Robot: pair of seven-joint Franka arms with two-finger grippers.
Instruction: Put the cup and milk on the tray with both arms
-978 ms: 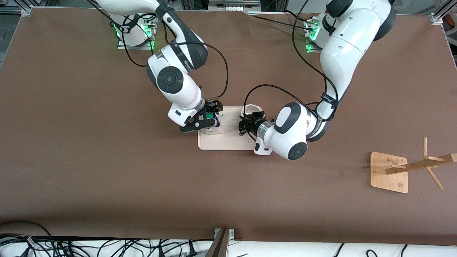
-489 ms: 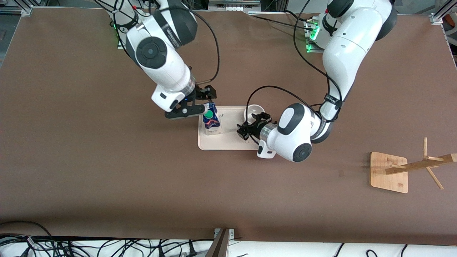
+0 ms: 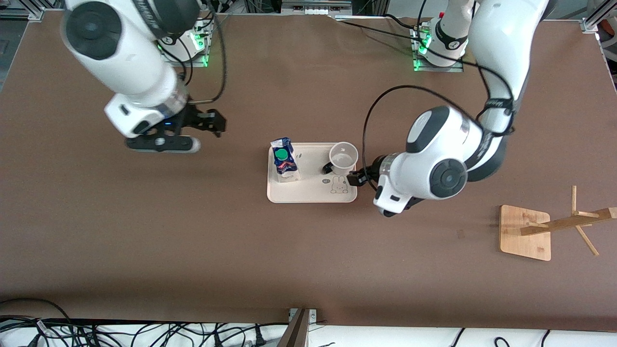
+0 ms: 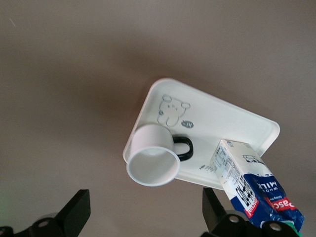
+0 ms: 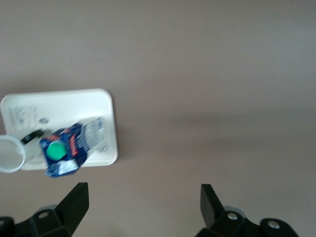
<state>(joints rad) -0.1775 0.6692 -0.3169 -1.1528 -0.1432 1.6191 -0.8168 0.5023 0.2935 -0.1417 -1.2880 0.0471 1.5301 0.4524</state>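
The cream tray (image 3: 311, 190) lies mid-table. The milk (image 3: 283, 161) stands on it at the right arm's end. The cup (image 3: 343, 156) stands on it at the left arm's end, mouth up, black handle toward the milk. My right gripper (image 3: 214, 124) is open and empty, up over bare table off the tray's right-arm end. My left gripper (image 3: 355, 179) is open and empty, just off the tray's edge beside the cup. The left wrist view shows the cup (image 4: 153, 160), milk (image 4: 252, 182) and tray (image 4: 222, 118) ahead of the open gripper (image 4: 145, 212). The right wrist view shows the milk (image 5: 66, 148) and tray (image 5: 64, 106) off beside the open gripper (image 5: 143, 205).
A wooden rack (image 3: 525, 231) with a leaning pegged post stands near the left arm's end of the table, nearer the front camera than the tray. Brown tabletop (image 3: 144, 231) surrounds the tray.
Both grippers have let go and pulled off the tray. The right arm rose and swung away toward its end; the left gripper backed off the cup. Milk and cup stay on the tray.
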